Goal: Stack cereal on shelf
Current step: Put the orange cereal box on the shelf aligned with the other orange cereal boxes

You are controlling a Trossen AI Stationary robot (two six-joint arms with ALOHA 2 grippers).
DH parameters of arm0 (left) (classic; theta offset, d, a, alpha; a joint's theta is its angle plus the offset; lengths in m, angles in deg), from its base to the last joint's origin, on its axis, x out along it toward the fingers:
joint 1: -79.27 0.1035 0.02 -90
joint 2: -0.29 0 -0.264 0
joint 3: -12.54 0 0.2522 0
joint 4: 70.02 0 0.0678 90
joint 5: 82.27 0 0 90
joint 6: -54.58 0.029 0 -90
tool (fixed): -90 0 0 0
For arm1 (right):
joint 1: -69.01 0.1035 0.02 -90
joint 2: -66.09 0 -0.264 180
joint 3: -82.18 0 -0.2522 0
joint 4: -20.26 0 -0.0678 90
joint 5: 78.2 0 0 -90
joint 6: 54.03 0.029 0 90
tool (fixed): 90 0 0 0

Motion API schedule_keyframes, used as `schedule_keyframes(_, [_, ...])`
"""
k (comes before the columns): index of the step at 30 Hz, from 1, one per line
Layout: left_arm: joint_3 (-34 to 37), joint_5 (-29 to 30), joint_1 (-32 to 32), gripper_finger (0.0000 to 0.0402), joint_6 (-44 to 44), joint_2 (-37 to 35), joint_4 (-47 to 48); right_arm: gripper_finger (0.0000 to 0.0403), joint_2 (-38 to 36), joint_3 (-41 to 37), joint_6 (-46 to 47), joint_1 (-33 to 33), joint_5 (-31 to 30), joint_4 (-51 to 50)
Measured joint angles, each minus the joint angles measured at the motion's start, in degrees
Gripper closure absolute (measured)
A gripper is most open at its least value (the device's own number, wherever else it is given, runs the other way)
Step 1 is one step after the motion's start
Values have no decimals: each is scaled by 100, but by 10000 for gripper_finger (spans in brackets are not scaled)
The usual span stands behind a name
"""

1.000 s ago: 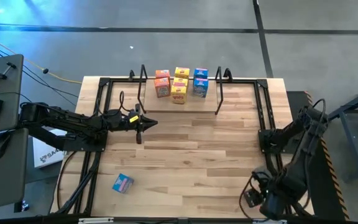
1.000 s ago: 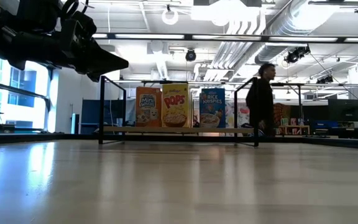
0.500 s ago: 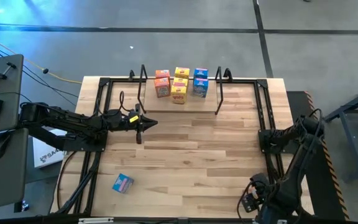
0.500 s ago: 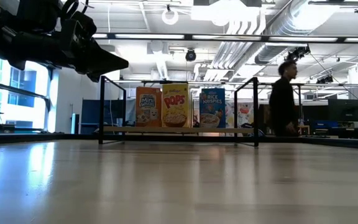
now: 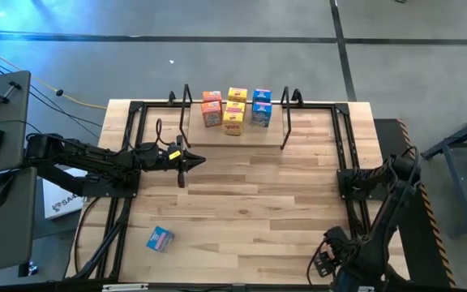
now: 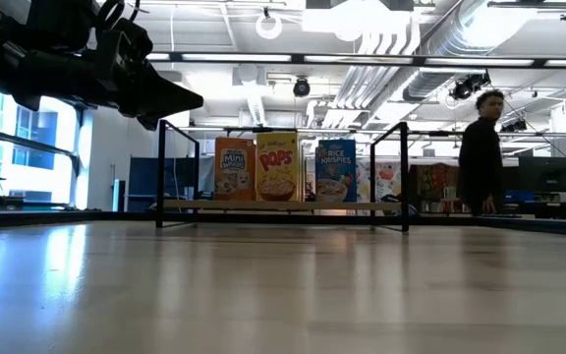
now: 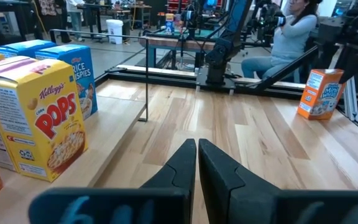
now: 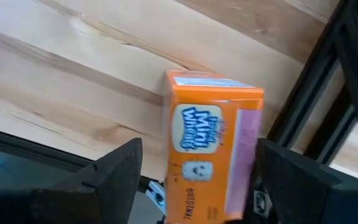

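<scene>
right gripper (image 8: 185,180) lower, fingers open astride Mini-Wheats box (image 8: 211,146) | left gripper (image 7: 196,163) unmoved, closed

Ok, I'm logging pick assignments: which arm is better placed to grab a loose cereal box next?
Right. The right hand has open fingers either side of the orange box; the left hand is shut by the shelf, far from the blue box.

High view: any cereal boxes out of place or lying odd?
Yes. A blue cereal box lies tilted on the table's near-left corner, far from the shelf. An orange box stands at the near-right edge, between the right gripper's open fingers. The shelved boxes stand upright.
</scene>
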Motion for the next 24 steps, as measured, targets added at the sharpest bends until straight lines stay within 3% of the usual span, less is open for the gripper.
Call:
schedule_keyframes(13, [0,-126,-4,392,-92,0,0,116,25,-9,15,0,-214,133])
schedule_keyframes(24, [0,-129,-4,392,-99,0,0,121,25,-493,-153,-113,-141,615])
